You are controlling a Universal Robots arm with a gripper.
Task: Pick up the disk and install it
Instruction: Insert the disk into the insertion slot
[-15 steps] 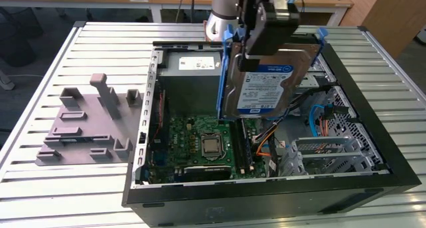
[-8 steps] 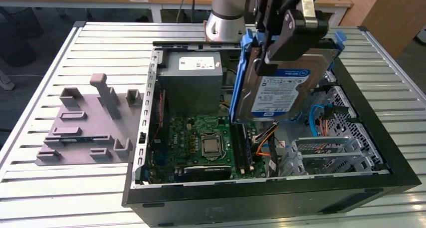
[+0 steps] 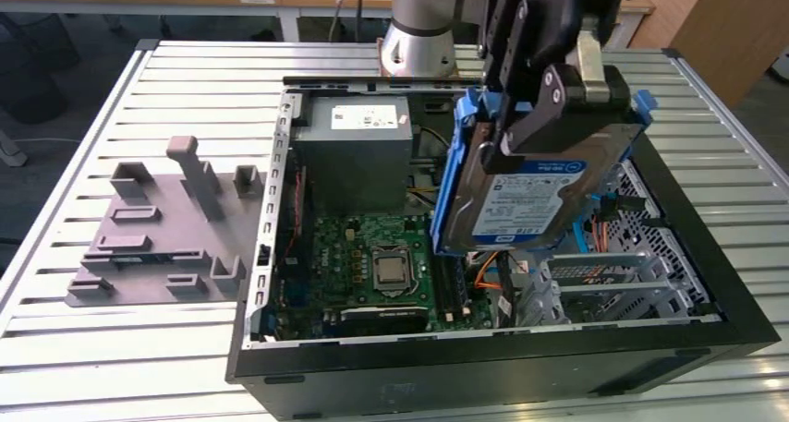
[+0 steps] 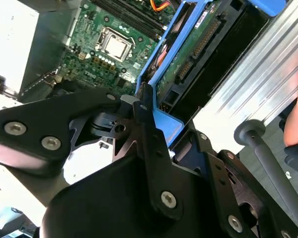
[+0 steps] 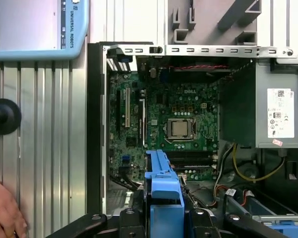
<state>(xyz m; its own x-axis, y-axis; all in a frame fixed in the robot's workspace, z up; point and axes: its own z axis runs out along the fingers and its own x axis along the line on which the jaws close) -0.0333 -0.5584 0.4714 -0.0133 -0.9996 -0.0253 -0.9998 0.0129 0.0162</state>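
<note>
The end effector (image 3: 549, 113) is clamped on the disk (image 3: 533, 200), held tilted above the open computer case (image 3: 468, 371). Pickup looks done; seating it in the case remains.

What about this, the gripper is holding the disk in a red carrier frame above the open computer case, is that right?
No: the carrier frame is blue, not red, as the exterior view shows. The gripper does hold the disk above the open computer case.

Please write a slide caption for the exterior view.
The gripper holds the disk, tilted, above the open computer case on the slatted table.
</note>
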